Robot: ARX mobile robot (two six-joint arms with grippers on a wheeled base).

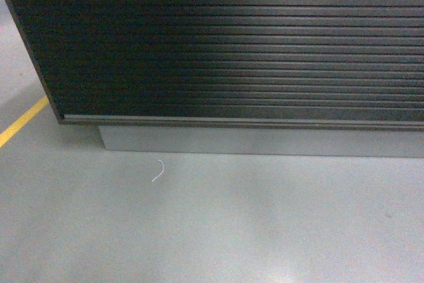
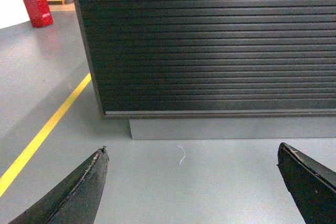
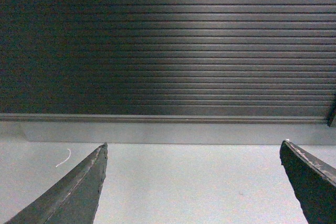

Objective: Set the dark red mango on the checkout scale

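Facing the long dark brown-black checkout counter (image 1: pixel 232 44), close up on its horizontally ribbed slatted front; grey plinth (image 1: pixel 265 140) recessed under the bottom edge. No sight of the dark red mango or the white scale from any of the three cameras, so no telling where either sits.

Just in front of the plinth, on the smooth grey floor (image 1: pixel 218 230), a small curled white thread (image 1: pixel 158 171), toward the counter's left corner. Further left of that corner, a yellow painted floor line (image 1: pixel 23 120) running off at a slant.

Left gripper (image 2: pixel 191 153) low before the counter, dark fingers (image 2: pixel 79 192) spread wide, nothing between them but floor and that white thread. Beyond the counter's left end, far back, a red box (image 2: pixel 37 6) standing on the floor.

Right gripper (image 3: pixel 193 148) likewise spread wide and holding nothing, pointed square at the ribbed front.
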